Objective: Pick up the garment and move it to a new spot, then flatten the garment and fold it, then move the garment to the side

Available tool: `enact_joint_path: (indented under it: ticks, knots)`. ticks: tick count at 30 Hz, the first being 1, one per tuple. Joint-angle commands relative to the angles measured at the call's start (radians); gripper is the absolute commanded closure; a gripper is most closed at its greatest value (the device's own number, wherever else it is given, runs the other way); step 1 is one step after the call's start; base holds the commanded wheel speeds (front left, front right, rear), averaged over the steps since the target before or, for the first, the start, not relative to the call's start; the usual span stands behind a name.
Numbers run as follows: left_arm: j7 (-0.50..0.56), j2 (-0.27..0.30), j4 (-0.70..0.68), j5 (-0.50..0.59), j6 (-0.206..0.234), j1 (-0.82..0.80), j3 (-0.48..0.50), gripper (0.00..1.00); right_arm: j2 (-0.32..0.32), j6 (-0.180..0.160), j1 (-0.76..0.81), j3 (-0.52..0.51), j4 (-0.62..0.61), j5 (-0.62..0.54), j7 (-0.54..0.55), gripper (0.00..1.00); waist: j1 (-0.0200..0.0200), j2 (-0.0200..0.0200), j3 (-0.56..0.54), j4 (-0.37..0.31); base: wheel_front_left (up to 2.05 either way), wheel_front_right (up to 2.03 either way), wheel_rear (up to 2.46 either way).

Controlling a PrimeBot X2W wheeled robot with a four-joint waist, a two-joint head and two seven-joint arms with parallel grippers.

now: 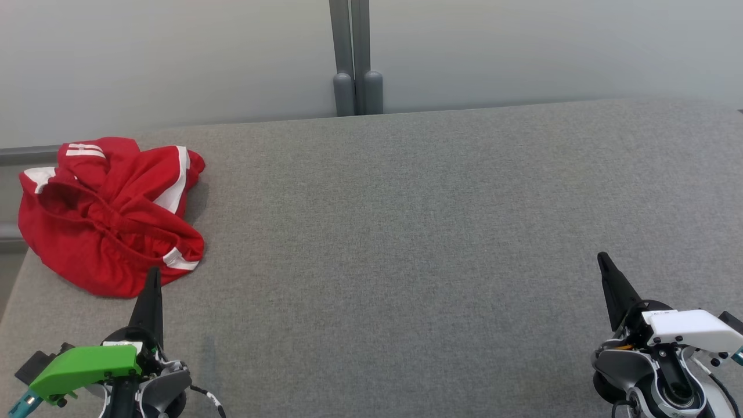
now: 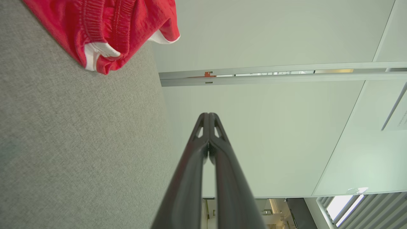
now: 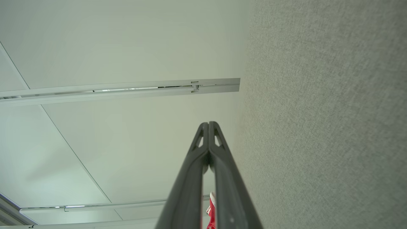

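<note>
My red garment (image 1: 110, 232) sits at about 10 o'clock on the desk (image 1: 406, 232), close to the far left corner. It is all scrunched up in a soft, lumpy heap, so I cannot tell which way it points. The heap looks a bit longer from 9 o'clock to 3 o'clock. The cloth is thin and wrinkly, with white stripes and a stretchy, bumpy band. The desk top is flat, grey and fuzzy like felt. My left hand (image 1: 153, 274) is at 7 o'clock, its two long dark fingers pressed together with nothing between them, and the tip is close to the near edge of the heap. My right hand (image 1: 602, 259) is at 5 o'clock, also pressed together and holding nothing, well apart from the garment.
</note>
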Motion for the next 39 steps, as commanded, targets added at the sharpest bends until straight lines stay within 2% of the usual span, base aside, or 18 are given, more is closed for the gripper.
enact_joint_path:
  ticks: [1,25,26,39]
  knots:
    - [0.003,0.001,-0.002,0.000,-0.006,-0.011,0.002,1.00,-0.003,0.001,-0.007,0.000,-0.005,0.007,0.002,1.00,0.0000,0.0000,0.000,0.000,0.00,0.00,0.00]
    - [-0.001,0.000,0.000,0.000,0.000,0.000,0.000,1.00,0.000,0.000,0.000,0.000,0.001,0.000,0.000,1.00,0.0000,0.0000,0.000,0.000,0.00,0.00,0.00]
    - [-0.001,-0.002,0.011,0.000,0.001,0.005,-0.001,0.00,0.002,0.000,0.005,0.001,0.010,-0.001,0.000,0.00,0.0000,0.0000,0.000,0.000,0.00,0.00,0.00]
    - [-0.057,-0.005,0.005,0.051,0.006,0.045,-0.035,0.00,0.006,0.000,0.029,0.047,0.019,-0.044,-0.056,0.00,0.0000,0.0000,-0.001,0.000,0.00,0.00,0.00]
